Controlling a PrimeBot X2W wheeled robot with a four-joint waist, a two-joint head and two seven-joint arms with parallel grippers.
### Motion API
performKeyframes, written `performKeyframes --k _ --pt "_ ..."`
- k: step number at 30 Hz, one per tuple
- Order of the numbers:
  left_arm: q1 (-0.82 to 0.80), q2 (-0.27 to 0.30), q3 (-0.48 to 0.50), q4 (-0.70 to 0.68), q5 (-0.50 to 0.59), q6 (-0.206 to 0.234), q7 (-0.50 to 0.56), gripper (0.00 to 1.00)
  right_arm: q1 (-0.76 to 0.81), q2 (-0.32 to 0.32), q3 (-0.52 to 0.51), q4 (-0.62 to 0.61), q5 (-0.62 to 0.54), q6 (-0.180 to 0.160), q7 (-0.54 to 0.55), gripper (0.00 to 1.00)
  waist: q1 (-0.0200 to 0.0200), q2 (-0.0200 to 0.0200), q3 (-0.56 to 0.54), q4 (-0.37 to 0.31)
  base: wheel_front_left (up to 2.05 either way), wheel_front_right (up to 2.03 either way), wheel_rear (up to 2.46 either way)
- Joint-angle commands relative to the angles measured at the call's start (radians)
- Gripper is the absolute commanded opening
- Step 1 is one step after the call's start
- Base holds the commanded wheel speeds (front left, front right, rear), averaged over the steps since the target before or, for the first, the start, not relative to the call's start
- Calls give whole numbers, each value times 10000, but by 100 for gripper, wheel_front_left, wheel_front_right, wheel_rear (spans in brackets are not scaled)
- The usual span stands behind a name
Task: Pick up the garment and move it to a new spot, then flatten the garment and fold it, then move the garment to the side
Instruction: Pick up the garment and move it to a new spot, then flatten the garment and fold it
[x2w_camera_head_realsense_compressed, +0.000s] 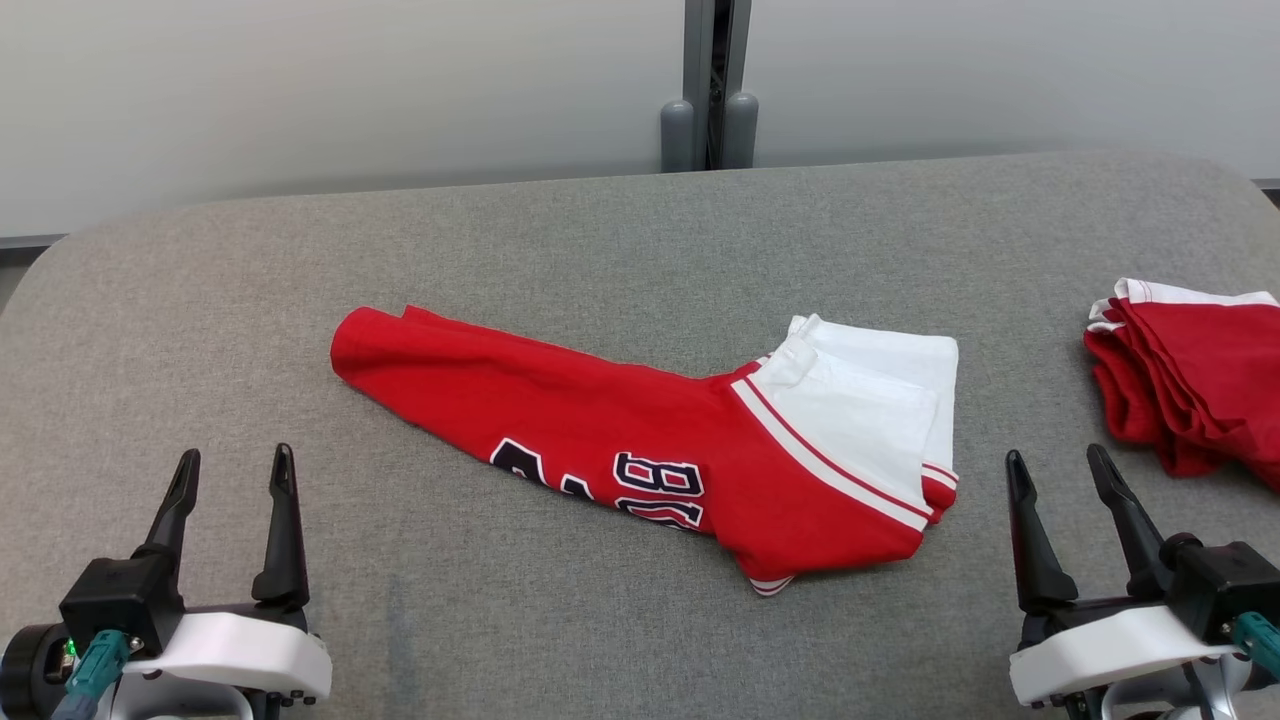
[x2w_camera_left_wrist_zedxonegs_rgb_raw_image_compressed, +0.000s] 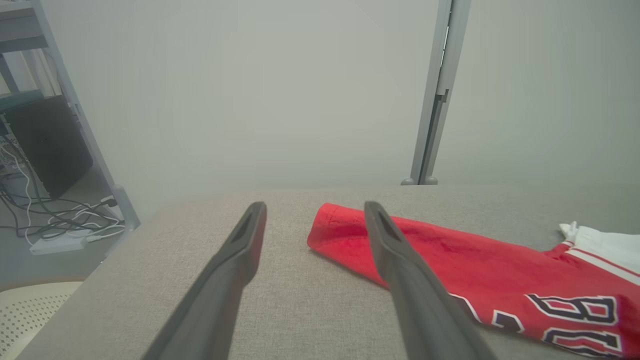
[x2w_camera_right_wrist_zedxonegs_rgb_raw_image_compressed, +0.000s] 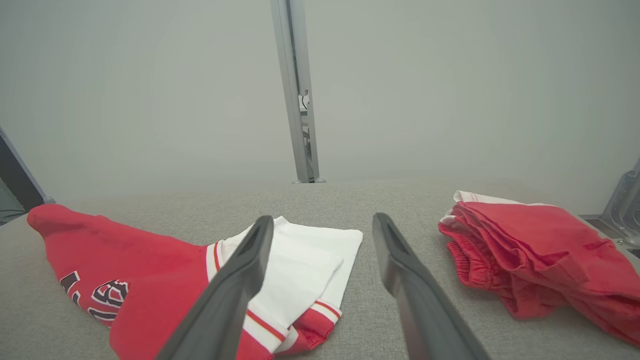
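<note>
Your left gripper (x2w_camera_head_realsense_compressed: 235, 456), seven o'clock, and right gripper (x2w_camera_head_realsense_compressed: 1056, 455), five, gape empty; the bunched jersey (x2w_camera_head_realsense_compressed: 560, 410) lies between them.

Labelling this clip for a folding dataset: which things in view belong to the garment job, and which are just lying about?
In the job: red jersey with white sleeve and dark lettering, mid-table; grey padded table under it; left gripper and right gripper, jaws open, empty.
Lying about: folded pile of red-and-white cloth at the table's right edge; grey metal post behind.
</note>
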Motion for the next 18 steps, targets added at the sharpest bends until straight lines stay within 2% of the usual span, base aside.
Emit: performKeyframes --k 1,8,10,13,18 --pt "66 54 7 -67 19 62 -1 100 105 -50 -27 -64 -4 3 21 100 0 0 10 4 0 0 0" --pt "-173 99 -52 -137 85 86 110 100 88 -50 -27 -119 23 3 25 100 0 0 68 28 0 0 0" --pt "-418 110 -177 -147 90 -66 268 100 63 -50 -42 -145 23 3 38 100 0 0 119 45 0 0 0" --pt "-971 150 -470 85 -15 -416 860 100 -97 -49 53 -218 13 3 71 100 0 0 260 -10 0 0 0" --pt "-2537 1 -898 1117 -519 -1459 2061 100 -347 -49 321 -300 6 3 36 100 0 0 623 -331 0 0 0"
